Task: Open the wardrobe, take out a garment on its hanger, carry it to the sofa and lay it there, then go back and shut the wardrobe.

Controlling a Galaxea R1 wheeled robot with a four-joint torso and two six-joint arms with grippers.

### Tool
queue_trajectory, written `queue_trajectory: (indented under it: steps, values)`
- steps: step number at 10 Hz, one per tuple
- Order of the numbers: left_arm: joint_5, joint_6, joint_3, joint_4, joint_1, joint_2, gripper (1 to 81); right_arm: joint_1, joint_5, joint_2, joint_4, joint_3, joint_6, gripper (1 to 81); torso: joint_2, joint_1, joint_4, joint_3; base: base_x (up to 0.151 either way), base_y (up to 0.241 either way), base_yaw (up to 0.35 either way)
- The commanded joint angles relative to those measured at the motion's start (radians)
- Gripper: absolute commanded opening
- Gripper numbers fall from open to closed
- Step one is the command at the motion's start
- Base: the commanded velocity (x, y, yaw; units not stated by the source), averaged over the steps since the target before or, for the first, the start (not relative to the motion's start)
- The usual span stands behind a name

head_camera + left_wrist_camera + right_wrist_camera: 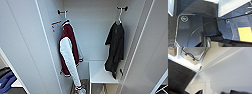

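Wardrobe (100,30) stands open, both doors swung wide. Black garment (115,47) hangs on the right-hand black peg (124,8), its pale hanger (119,17) hooked over it; long axis vertical, hem just above the low shelf (101,73). Maroon jacket (68,50) hangs on the left peg, well apart, not the target.

Neither arm has reached into the head view. Left wrist camera looks down at dark carpet (193,7); right wrist camera faces a white panel (228,74) and a patterned basket (193,54). Finger state on both claws: cannot tell; nothing seen in either.

Judgement: garment lies up, ahead and to the robot's right, so the right arm is likely nearer.
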Motion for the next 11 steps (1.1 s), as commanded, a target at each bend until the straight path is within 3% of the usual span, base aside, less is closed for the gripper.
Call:
queue_trajectory:
  steps: [1, 2, 5, 7, 8, 11]
  values:
    - [0.050, 0.002, 0.013, 0.017, -0.044, -0.007, 81.1, 0.104, -0.065, -0.056, 0.061, 0.087, 0.025, 81.1, 0.000, 0.000, 0.000, 0.000, 0.000, 0.000, 0.000]
    - [0.049, 0.002, 0.014, 0.018, -0.044, -0.007, 81.1, 0.104, -0.009, -0.088, 0.099, 0.120, 0.022, 81.1, 0.000, 0.000, 0.000, 0.000, 0.000, 0.000, 0.000]
    - [0.047, 0.002, 0.013, 0.017, -0.044, -0.010, 81.1, 0.093, 0.252, -0.180, 0.257, 0.165, 0.008, 81.1, 0.000, 0.000, 0.000, 0.000, 0.000, 0.000, 0.000]
    - [0.047, 0.002, 0.014, 0.017, -0.051, -0.010, 81.1, 0.058, 0.510, -0.249, 0.432, 0.177, -0.066, 81.1, 0.000, 0.000, 0.000, 0.000, 0.000, 0.000, 0.000]
    - [0.049, 0.002, 0.023, 0.017, -0.054, -0.010, 81.1, 0.023, 0.626, -0.259, 0.502, 0.156, -0.112, 81.1, 0.000, 0.000, 0.000, 0.000, 0.000, 0.000, 0.000]
    - [0.052, -0.003, 0.037, 0.015, -0.054, -0.015, 81.1, -0.129, 0.931, -0.205, 0.605, -0.045, -0.123, 81.1, 0.000, 0.000, 0.000, 0.000, 0.000, 0.000, 0.000]
